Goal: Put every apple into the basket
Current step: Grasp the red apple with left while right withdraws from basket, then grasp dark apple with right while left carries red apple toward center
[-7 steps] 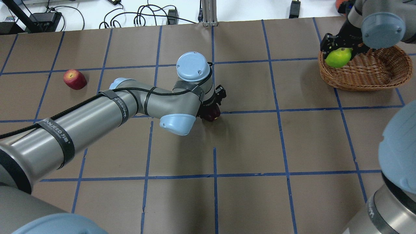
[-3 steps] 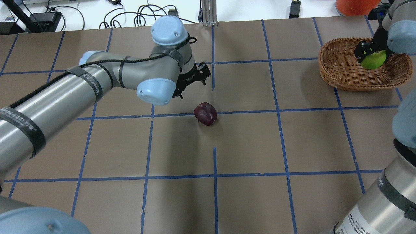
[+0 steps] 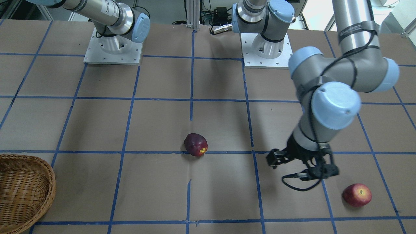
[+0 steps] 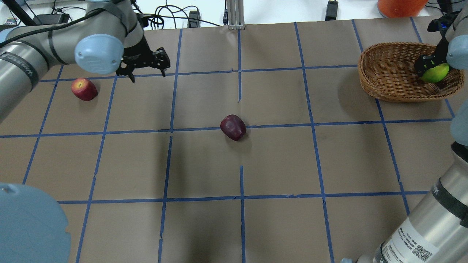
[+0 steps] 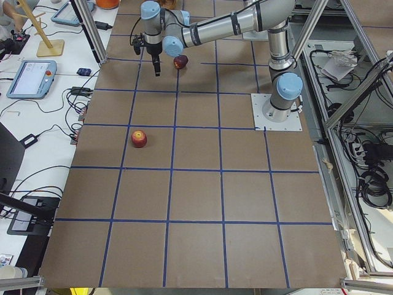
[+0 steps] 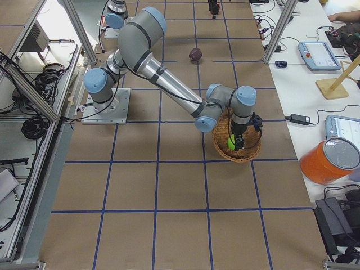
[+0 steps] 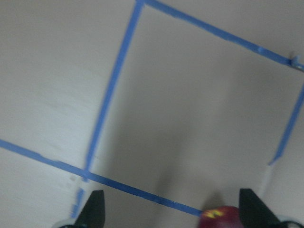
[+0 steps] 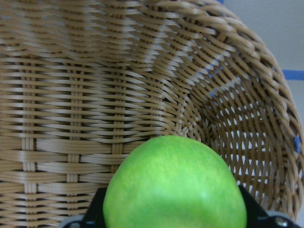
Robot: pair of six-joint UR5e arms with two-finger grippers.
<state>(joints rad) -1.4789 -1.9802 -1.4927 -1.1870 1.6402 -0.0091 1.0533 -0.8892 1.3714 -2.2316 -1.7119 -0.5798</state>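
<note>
The dark maroon apple (image 4: pixel 233 127) lies alone at the table's middle (image 3: pixel 195 144). The red apple (image 4: pixel 84 89) lies at the far left (image 3: pixel 357 195). My left gripper (image 4: pixel 147 73) (image 3: pixel 300 167) hangs open and empty above the table between them, nearer the red apple. My right gripper (image 4: pixel 431 69) is opening around the lime green apple (image 4: pixel 435 73) low inside the right end of the wicker basket (image 4: pixel 387 76). The right wrist view shows the green apple (image 8: pixel 173 185) against the basket's weave (image 8: pixel 95 95).
An orange container (image 4: pixel 400 5) stands beyond the basket. Cables (image 4: pixel 146 18) and an aluminium post (image 4: pixel 234 14) lie along the far edge. The arm bases (image 3: pixel 112 48) stand on the robot's side. Blue tape lines grid the brown table.
My left gripper has let go of the maroon apple, risen and swung left toward the red apple. My right gripper has carried the green apple from the basket's left rim to its right end.
</note>
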